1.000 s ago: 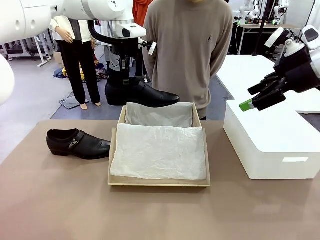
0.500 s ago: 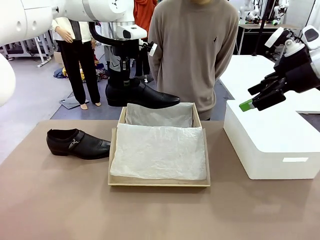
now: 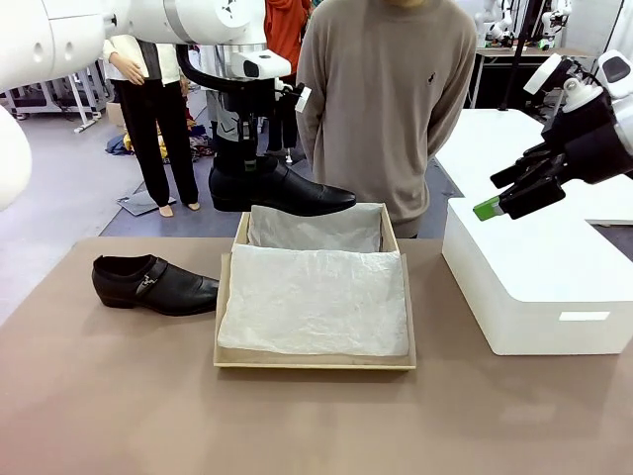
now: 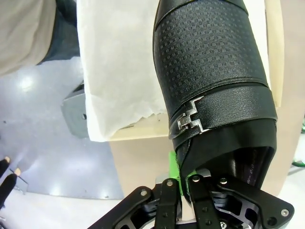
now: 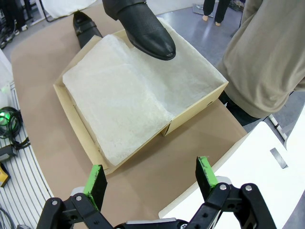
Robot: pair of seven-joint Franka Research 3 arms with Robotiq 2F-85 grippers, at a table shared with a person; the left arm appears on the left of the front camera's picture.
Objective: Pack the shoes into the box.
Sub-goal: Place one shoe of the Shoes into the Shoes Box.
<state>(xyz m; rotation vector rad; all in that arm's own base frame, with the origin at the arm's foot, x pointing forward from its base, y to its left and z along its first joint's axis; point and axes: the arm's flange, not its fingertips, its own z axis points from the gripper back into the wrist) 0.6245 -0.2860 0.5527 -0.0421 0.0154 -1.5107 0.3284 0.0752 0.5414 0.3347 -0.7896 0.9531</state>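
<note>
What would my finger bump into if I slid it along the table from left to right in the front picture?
shoe → box → white block

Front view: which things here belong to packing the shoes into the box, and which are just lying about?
For the job:
- box
- tissue paper lining it
- raised shoe, held in the air
- other shoe, lying beside the box

Just there:
- white block
- person, standing at the far side
</note>
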